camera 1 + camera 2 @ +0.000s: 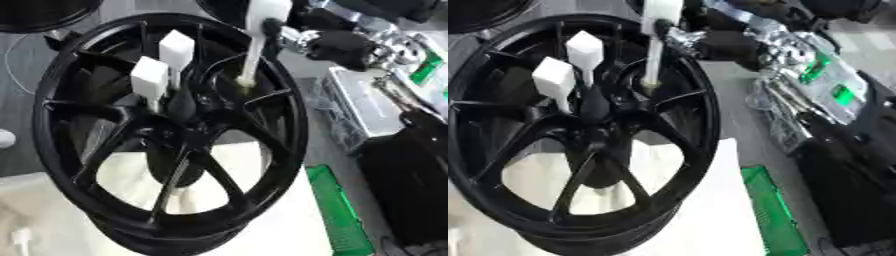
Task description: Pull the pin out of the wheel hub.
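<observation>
In the left eye view a black wheel hub (171,135) fills most of the frame, tilted, with two white pins standing near its centre and a third held in the right hand. The two shorter ones with blocky heads sit left of centre, one (150,80) lower and one (176,50) above it. The third, a long white pin (255,50), rises from the upper right of the hub's centre right up to the top edge of the frame. The right hand (302,35) comes in from the upper right, its dark fingers closed about this pin's upper part. The pin's long axis runs almost vertically in the frame, leaning a little to the right at the top, so the pull would likely go up along that line. A green basket sits beside the table at lower right. In the right eye view the same long pin (654,47) stands at upper centre, with the right hand (702,40) just to its right; its fingers appear to clasp the pin. The left hand shows in neither view.
</observation>
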You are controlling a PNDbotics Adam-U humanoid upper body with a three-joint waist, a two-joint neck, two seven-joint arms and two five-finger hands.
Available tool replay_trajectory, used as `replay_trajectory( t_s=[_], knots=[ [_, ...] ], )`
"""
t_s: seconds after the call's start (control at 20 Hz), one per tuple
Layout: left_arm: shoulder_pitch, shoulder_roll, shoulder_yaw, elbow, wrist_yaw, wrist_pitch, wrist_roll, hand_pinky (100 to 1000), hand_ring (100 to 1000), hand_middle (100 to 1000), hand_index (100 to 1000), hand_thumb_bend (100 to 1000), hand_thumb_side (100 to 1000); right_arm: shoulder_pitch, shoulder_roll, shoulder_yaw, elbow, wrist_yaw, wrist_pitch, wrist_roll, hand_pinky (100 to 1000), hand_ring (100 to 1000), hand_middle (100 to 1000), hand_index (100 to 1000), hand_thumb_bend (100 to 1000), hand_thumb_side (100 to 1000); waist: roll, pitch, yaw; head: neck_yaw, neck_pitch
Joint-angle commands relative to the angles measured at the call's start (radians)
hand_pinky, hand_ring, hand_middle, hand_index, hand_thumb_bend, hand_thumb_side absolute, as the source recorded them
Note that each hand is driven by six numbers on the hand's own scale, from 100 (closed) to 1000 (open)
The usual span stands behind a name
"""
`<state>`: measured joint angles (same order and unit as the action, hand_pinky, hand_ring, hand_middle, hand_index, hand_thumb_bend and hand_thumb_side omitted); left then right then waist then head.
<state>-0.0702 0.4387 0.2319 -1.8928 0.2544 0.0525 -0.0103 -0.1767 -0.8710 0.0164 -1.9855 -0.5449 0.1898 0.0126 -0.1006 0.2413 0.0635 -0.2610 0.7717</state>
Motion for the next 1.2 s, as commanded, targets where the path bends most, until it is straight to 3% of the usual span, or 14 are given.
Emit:
replay_trajectory(
  t_s=[0.05,0.3,0.35,0.45,0.55,0.65,0.85,0.9,1.1,1.2],
  knots=[
    [-0.003,0.011,0.013,-0.016,0.002,-0.001,0.005,585,730,683,714,100,806,0.043,-0.039,-0.094,-0.014,-0.057,-0.048,-0.069,596,625,289,551,100,490,0.005,-0.02,-0.002,0.024,-0.002],
    [-0.003,0.011,0.013,-0.016,0.002,-0.001,0.005,585,730,683,714,100,806,0.057,-0.04,-0.103,-0.014,-0.068,-0.059,-0.081,596,625,289,551,100,490,0.005,-0.02,-0.002,0.026,-0.002],
    [-0.005,0.014,0.017,-0.02,0.002,-0.004,0.007,585,729,684,714,100,785,0.061,-0.036,-0.107,-0.01,-0.066,-0.059,-0.084,559,588,273,535,100,464,0.01,-0.016,-0.006,0.092,-0.002],
    [-0.014,0.011,0.032,-0.026,0.007,-0.016,0.022,585,729,684,714,100,781,0.096,0.0,-0.142,0.025,-0.044,-0.067,-0.106,562,589,275,535,100,462,0.045,0.003,-0.042,0.218,-0.002],
    [-0.014,-0.005,0.041,-0.026,0.015,-0.026,0.034,585,729,684,714,100,776,0.145,0.048,-0.191,0.073,-0.015,-0.071,-0.135,567,591,281,538,100,437,0.085,0.008,-0.09,0.287,-0.002],
    [-0.007,-0.01,0.051,-0.027,0.018,-0.033,0.046,586,729,684,714,100,773,0.199,0.102,-0.244,0.127,0.018,-0.097,-0.168,576,596,291,543,100,410,0.104,0.006,-0.128,0.329,-0.002],
    [-0.008,-0.016,0.046,-0.026,0.021,-0.035,0.046,585,729,684,714,100,778,0.296,0.2,-0.342,0.223,0.078,-0.128,-0.229,608,621,341,593,100,316,0.11,0.006,-0.121,0.331,-0.002],
    [-0.01,-0.016,0.043,-0.025,0.021,-0.034,0.043,585,729,684,714,100,777,0.321,0.224,-0.366,0.238,0.093,-0.122,-0.244,623,636,364,616,100,265,0.109,0.005,-0.115,0.325,-0.002],
    [-0.02,-0.015,0.033,-0.024,0.025,-0.031,0.033,585,730,685,714,100,777,0.419,0.322,-0.465,0.236,0.154,-0.079,-0.304,655,706,458,710,100,211,0.106,0.004,-0.092,0.301,-0.002],
    [-0.023,-0.015,0.029,-0.023,0.027,-0.03,0.028,585,730,685,714,100,779,0.468,0.371,-0.512,0.216,0.184,-0.05,-0.334,672,781,544,807,100,159,0.104,0.002,-0.084,0.289,-0.002]
  ],
)
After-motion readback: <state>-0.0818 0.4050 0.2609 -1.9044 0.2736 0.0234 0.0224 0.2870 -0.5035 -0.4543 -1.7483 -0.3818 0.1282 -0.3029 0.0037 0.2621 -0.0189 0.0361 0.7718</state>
